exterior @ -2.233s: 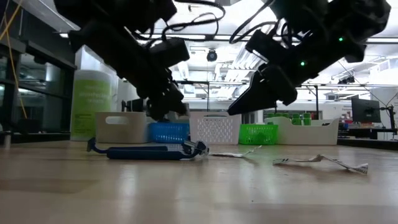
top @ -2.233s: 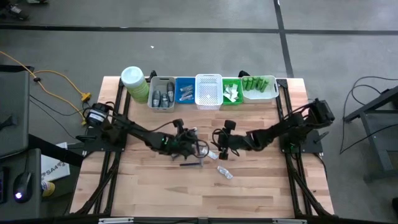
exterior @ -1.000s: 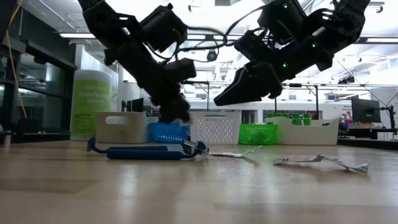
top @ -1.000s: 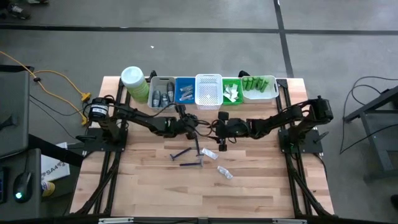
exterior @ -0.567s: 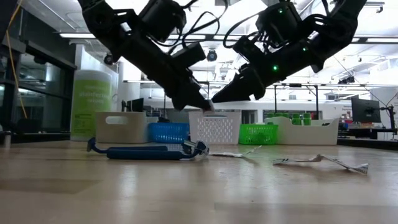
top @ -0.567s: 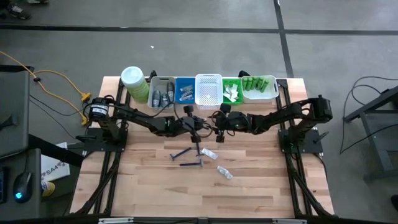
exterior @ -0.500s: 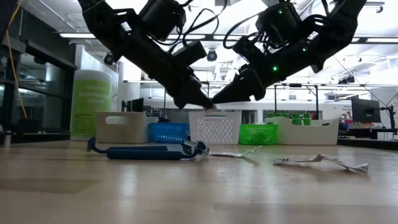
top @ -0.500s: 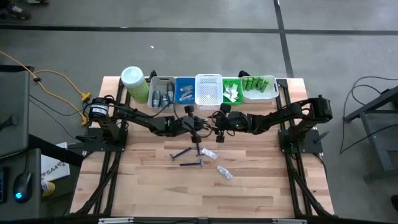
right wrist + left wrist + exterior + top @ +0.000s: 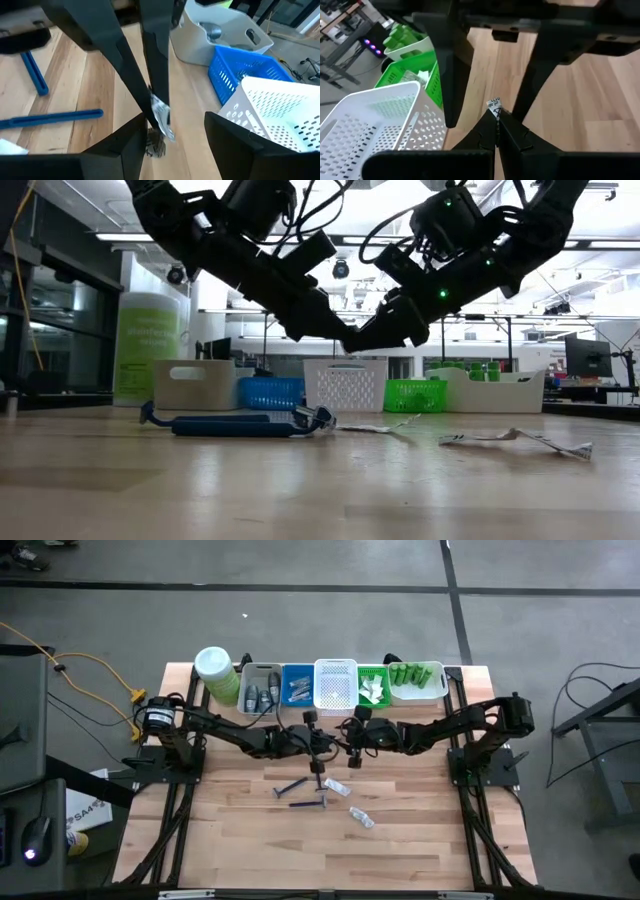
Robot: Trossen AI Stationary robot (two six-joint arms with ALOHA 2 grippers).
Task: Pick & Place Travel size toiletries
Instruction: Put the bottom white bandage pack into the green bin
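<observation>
A small white sachet (image 9: 494, 105) is held above the table's middle, near the bins, by my shut left gripper (image 9: 330, 747). My right gripper (image 9: 348, 750) faces it from the right and is open. Its two fingers (image 9: 447, 75) stand on either side of the sachet and of the left fingertips, touching neither. Three blue razors (image 9: 290, 787) (image 9: 308, 804) and two more sachets (image 9: 337, 787) (image 9: 361, 817) lie flat on the wood nearer the front. My left gripper pinches the sachet's one end (image 9: 156, 106) between its two fingertips. The fingers come from the table's left, slanting a little downward. The sachet is lifted clear of the table and sticks out past the fingertips, between the other gripper's fingers.
Along the far edge stand a grey bin (image 9: 260, 690), a blue bin (image 9: 297, 686), a white basket (image 9: 336, 686), a green basket (image 9: 373, 688) and a pale bin of green bottles (image 9: 417, 680). A tall pale-green jar (image 9: 213, 675) stands at their left. Bare wood lies toward the near edge.
My left gripper has tipped up to a gentler downward slant, rising a little and swinging toward the right gripper with the sachet. My right gripper has come toward the bins, and its open fingers now stand around the left fingertips.
</observation>
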